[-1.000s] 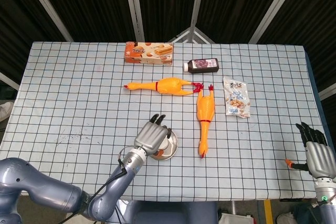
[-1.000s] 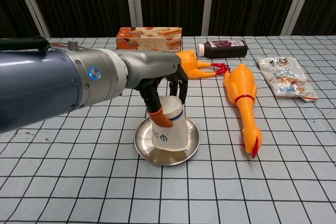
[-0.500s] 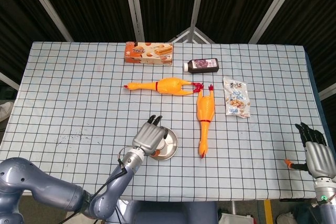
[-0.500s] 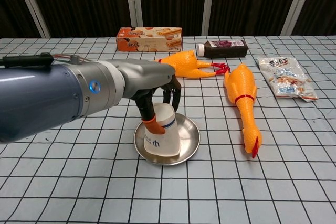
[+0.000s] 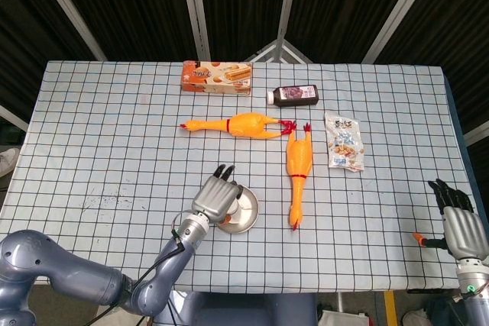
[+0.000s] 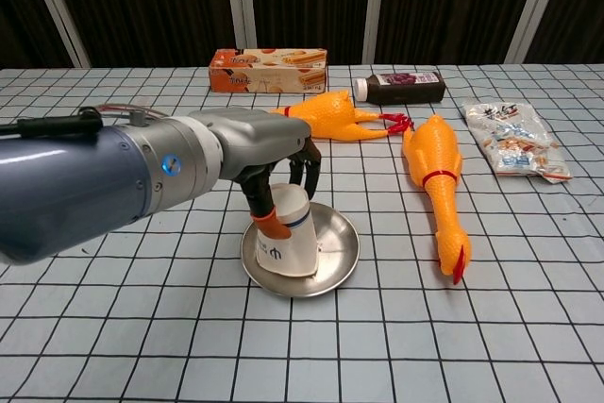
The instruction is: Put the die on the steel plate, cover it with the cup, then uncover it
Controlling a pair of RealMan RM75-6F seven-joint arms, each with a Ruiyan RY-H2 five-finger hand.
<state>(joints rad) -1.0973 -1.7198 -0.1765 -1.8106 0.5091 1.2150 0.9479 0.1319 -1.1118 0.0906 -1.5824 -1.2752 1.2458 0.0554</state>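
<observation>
- The left hand [image 6: 274, 172] is gripping the white paper cup [image 6: 286, 243], fingers wrapped around its upper part, an orange-tipped thumb lying across the near side.
- The cup is standing upside down on the steel plate [image 6: 340, 247], wide mouth down and leaning slightly, toward the left part of the dish.
- In the head view the left hand [image 5: 216, 198] is covering most of the cup, with the steel plate [image 5: 247, 214] showing to its right.
- The die is not showing in either view; whether it is sitting under the cup cannot be told.
- The right hand [image 5: 462, 223] is hanging well right of the plate, over the table's near right corner, fingers spread and holding nothing.
- A rubber chicken [image 6: 436, 181] is lying just right of the plate, head toward the near edge.
- A second rubber chicken [image 6: 332, 117] is lying behind the plate.
- A biscuit box [image 6: 268, 70] is lying farther behind the plate.
- A dark bottle [image 6: 400, 88] is lying on its side behind and right of the plate.
- A snack bag [image 6: 512, 140] is lying well right of the plate.
</observation>
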